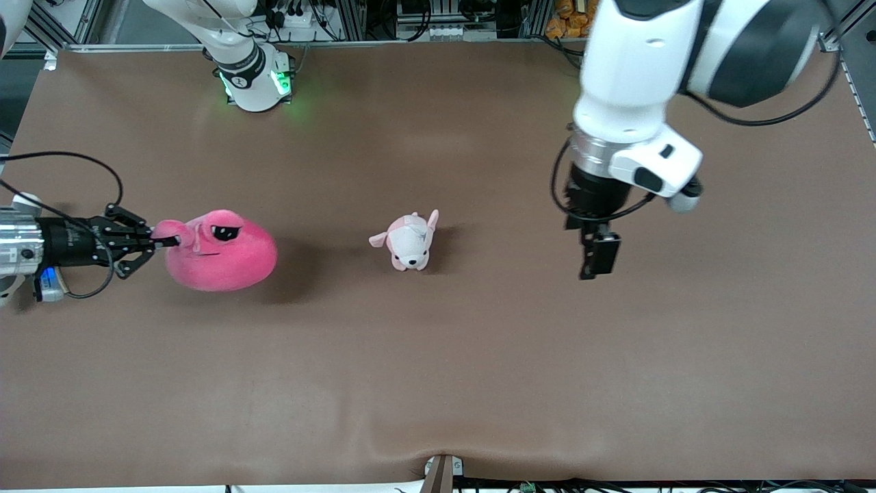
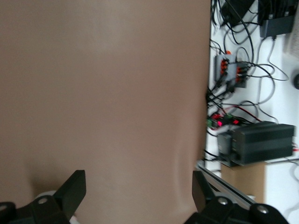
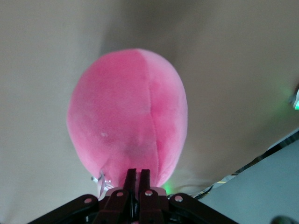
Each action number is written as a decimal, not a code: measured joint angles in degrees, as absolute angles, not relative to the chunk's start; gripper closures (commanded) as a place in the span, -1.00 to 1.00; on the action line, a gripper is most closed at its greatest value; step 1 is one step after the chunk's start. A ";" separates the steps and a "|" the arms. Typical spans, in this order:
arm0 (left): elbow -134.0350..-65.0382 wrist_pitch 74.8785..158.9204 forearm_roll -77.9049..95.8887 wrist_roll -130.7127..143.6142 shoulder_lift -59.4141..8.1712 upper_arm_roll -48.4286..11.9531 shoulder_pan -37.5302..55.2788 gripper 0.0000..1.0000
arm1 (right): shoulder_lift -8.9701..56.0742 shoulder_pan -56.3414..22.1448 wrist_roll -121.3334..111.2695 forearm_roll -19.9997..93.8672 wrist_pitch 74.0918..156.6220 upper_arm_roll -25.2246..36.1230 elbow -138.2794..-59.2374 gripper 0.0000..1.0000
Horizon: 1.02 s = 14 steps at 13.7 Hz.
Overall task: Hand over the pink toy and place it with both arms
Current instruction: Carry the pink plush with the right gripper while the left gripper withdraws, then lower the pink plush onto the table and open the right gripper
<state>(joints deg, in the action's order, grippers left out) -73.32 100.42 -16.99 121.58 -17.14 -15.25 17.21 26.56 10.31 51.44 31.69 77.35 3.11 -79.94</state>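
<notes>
The pink toy (image 1: 222,250) is a round hot-pink plush with a black eye patch. It hangs above the brown table toward the right arm's end. My right gripper (image 1: 168,241) is shut on one of its stalk eyes and holds it up. In the right wrist view the toy (image 3: 128,116) fills the middle, with the gripper (image 3: 138,173) pinching its near end. My left gripper (image 1: 597,263) is open and empty, pointing down over the table toward the left arm's end. In the left wrist view the gripper (image 2: 138,187) has only bare table between its fingers.
A small pale pink-and-white plush dog (image 1: 409,242) lies on the table (image 1: 438,370) near the middle, between the two grippers. The right arm's base (image 1: 254,79) stands at the table's edge. Cables and power boxes (image 2: 254,140) lie off the table's edge.
</notes>
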 measured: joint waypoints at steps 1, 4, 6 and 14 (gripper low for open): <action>-73.32 98.00 -16.19 116.88 -16.12 -15.28 15.71 -1.00 | 28.08 11.64 47.43 30.41 78.78 3.11 -80.51 1.00; -73.35 95.34 -13.94 105.20 -13.76 -15.29 11.31 -1.00 | 33.48 13.93 37.66 25.90 84.66 3.08 -81.06 1.00; -73.38 95.26 -12.17 99.28 -13.60 -15.36 9.09 -1.00 | 36.60 15.57 32.88 25.15 87.07 3.10 -81.36 0.97; -79.68 94.22 -0.87 64.69 -8.09 -15.46 -4.11 -1.00 | 38.28 18.06 28.00 20.54 86.44 2.06 -77.77 -1.00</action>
<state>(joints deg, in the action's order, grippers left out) -79.68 94.22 -0.87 64.69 -8.09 -15.46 -4.11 38.28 18.06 28.00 20.54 86.44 2.06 -77.77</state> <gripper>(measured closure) 0.000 0.370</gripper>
